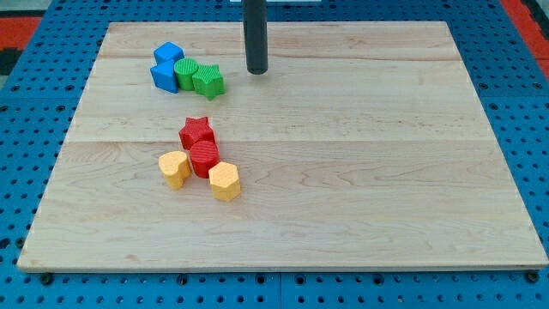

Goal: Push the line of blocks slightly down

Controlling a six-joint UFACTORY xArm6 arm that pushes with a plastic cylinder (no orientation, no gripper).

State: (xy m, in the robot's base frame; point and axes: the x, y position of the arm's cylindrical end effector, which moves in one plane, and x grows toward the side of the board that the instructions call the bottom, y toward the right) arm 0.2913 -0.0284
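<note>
A short line of blocks lies at the board's upper left: a blue block (168, 53) above a second blue block (164, 76), then a green cylinder (186, 74) and a green star (208, 81) to their right. My tip (256, 70) stands to the right of the green star, apart from it. A second group sits lower, near the middle left: a red star (197, 132), a red cylinder (204, 159) below it, a yellow heart (174, 168) to the left and a yellow hexagon (225, 181) to the lower right.
The wooden board (360, 154) rests on a blue pegboard table (34, 94). A red area shows at the view's top corners.
</note>
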